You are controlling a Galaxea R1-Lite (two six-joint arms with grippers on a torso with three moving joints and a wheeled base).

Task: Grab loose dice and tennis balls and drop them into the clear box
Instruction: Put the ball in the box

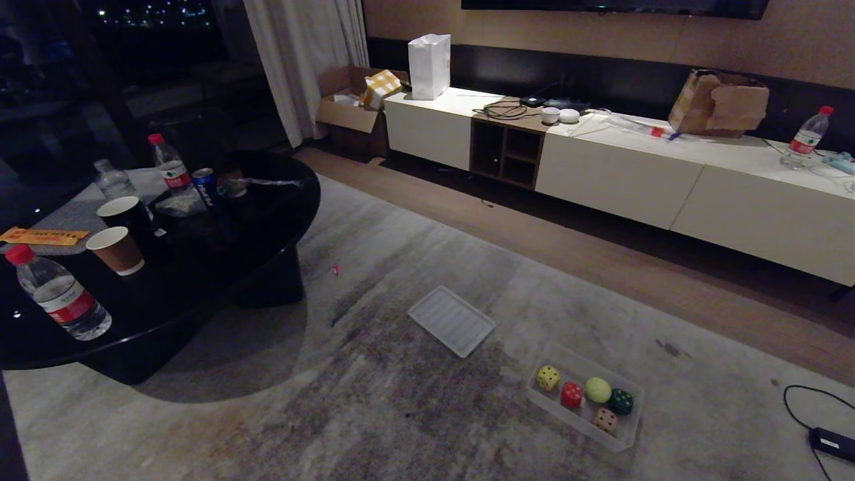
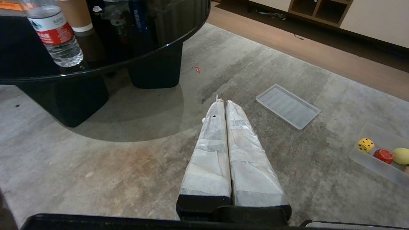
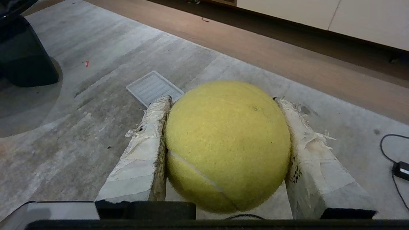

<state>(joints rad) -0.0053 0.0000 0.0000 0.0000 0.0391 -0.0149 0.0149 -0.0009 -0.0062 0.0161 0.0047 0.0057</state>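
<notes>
My right gripper [image 3: 222,98] is shut on a yellow-green tennis ball [image 3: 227,145], which fills the gap between its taped fingers, above the carpet. The clear box [image 1: 558,414] sits on the carpet at the lower right of the head view. Inside it lie a yellow die [image 1: 548,377], a red die [image 1: 572,394], a dark green die [image 1: 620,401], a pinkish-brown die [image 1: 606,420] and another tennis ball [image 1: 598,389]. My left gripper [image 2: 222,101] hangs shut and empty over the carpet, with the box [image 2: 377,166] off to its side. Neither arm shows in the head view.
A flat ribbed translucent panel [image 1: 451,320] lies on the carpet just beyond the box. A black round table [image 1: 254,220] with bottles, cups and a can stands at the left. A long white cabinet [image 1: 614,174] lines the far wall. A cable with an adapter [image 1: 831,441] lies at the right.
</notes>
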